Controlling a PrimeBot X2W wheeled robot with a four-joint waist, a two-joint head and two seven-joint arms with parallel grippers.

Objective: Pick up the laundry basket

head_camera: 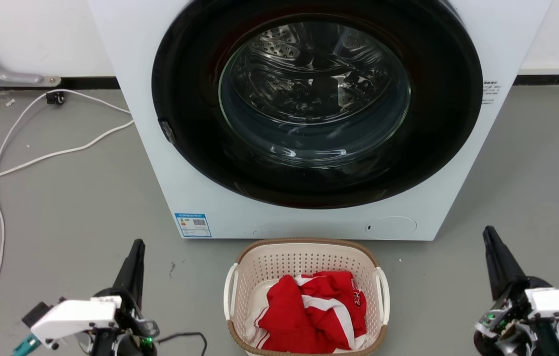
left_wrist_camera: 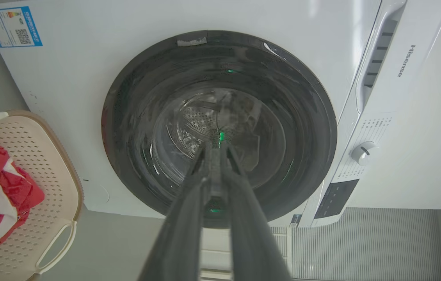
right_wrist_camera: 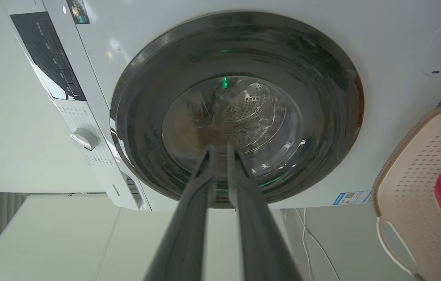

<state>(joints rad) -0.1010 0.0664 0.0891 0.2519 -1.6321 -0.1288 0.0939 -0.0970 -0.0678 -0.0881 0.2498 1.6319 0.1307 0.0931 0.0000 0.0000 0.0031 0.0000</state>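
The laundry basket (head_camera: pixel 279 261) stands on the grey floor just in front of the washing machine, cream and perforated with a brown rim and white side handles (head_camera: pixel 230 291). A red and white garment (head_camera: pixel 311 311) lies inside it. My left gripper (head_camera: pixel 137 243) hovers well to the basket's left, shut and holding nothing. My right gripper (head_camera: pixel 488 231) is well off to the right, also shut and empty. In the left wrist view the basket (left_wrist_camera: pixel 54 183) sits at the left edge beside my left gripper (left_wrist_camera: pixel 216 145). In the right wrist view the basket (right_wrist_camera: pixel 411 175) is at the right, beside my right gripper (right_wrist_camera: pixel 219 147).
A white front-loading washing machine (head_camera: pixel 200 188) with its dark round door (head_camera: pixel 314 109) shut rises close behind the basket. White cables (head_camera: pixel 37 158) trail over the floor at the left. A grey pipe bracket (head_camera: pixel 17 77) meets the wall at the back left.
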